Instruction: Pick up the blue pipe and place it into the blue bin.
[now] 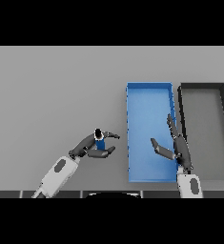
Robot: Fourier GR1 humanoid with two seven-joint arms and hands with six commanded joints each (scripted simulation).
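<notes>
Blue pipe (100,142) stands on the grey table (51,95), left of the blue bin (149,102), not yet inside. Left hand (92,145) is curled round it, thumb and fingers wrapping either side, likely securing it for a lift. Right hand (173,145) hangs spread over the bin's right wall, idle. Dark bin (202,86) sits just beyond.

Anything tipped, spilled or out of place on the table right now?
Nothing stands out. The small blue pipe stands on the grey table, with the left hand curled round it. The rectangular blue bin and the dark grey bin lie square side by side. The right hand hovers open over the blue bin.
</notes>
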